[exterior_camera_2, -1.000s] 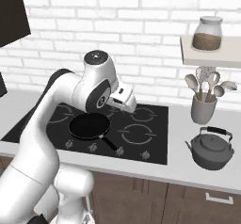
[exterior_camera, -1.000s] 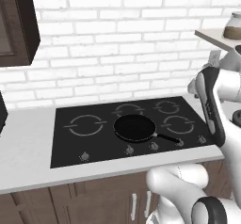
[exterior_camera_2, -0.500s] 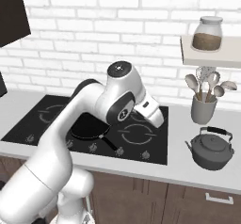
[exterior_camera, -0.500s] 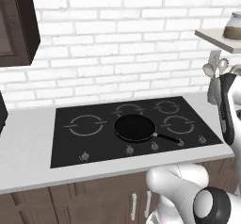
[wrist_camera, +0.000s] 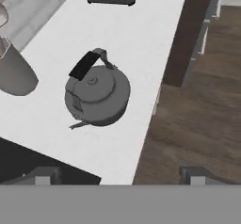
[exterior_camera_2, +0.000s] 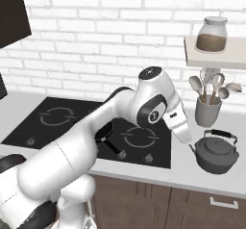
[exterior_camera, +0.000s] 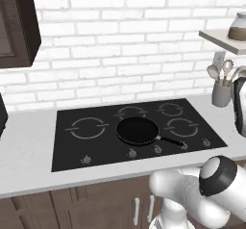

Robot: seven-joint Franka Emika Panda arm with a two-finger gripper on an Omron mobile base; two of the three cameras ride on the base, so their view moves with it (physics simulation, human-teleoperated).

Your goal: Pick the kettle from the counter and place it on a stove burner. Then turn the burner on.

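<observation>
The kettle stands upright on the counter, to the right of the black cooktop and just in front of the grey utensil cup, apart from it. Its dark handle arches over the lid. In the hand view the kettle sits alone on the pale worktop, with nothing touching it.

The gripper hangs above the counter near the cooktop's right edge, its two finger tips spread wide and holding nothing. The white arm reaches over the cooktop towards the kettle, stopping short of it.

A black frying pan rests on the cooktop, its handle pointing towards the knobs at the front right. A lidded jar stands on the wall shelf above the utensil cup.
</observation>
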